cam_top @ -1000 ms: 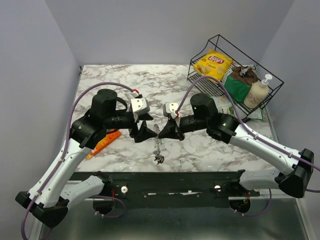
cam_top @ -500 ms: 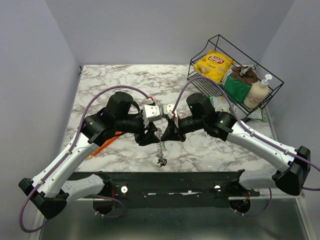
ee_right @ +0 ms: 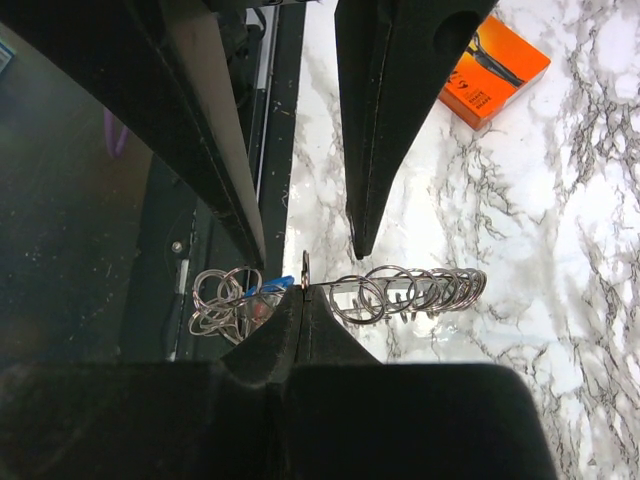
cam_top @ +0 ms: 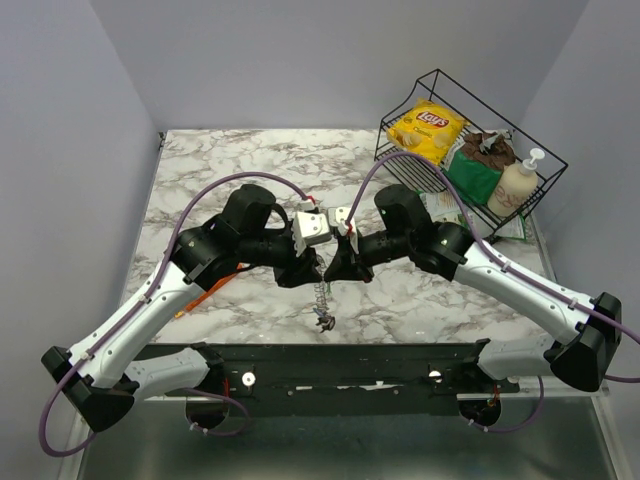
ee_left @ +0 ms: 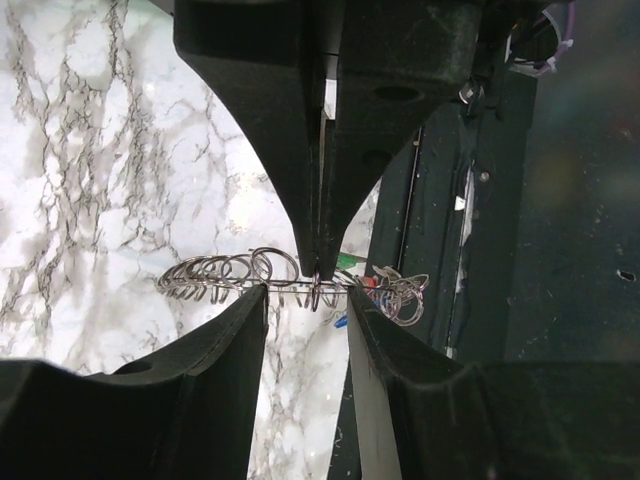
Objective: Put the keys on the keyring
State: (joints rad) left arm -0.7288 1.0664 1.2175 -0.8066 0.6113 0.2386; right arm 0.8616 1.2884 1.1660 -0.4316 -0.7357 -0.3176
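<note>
The keyring (cam_top: 320,296) is a silvery row of linked rings hanging between both grippers above the near table edge. My right gripper (cam_top: 336,268) is shut on one ring near its middle; in the right wrist view the closed tips (ee_right: 304,292) pinch that ring of the keyring (ee_right: 410,290). My left gripper (cam_top: 307,268) is open, and in the left wrist view (ee_left: 307,292) its fingertips straddle the keyring (ee_left: 225,275) on either side of the pinched ring. The keys (ee_left: 372,285), tiny with green, red and blue heads, bunch at the ring's lower end (ee_right: 262,292) (cam_top: 322,320).
An orange box (cam_top: 208,285) lies on the marble table (cam_top: 220,170) under my left arm, also in the right wrist view (ee_right: 495,68). A black wire basket (cam_top: 545,150) with a chips bag, a bottle and packets stands at the back right. The dark arm-mount rail (cam_top: 330,365) runs along the near edge.
My left arm has come down and its open fingers have drawn closer together, and now straddle the hanging keyring. The right gripper has held the ring almost still.
</note>
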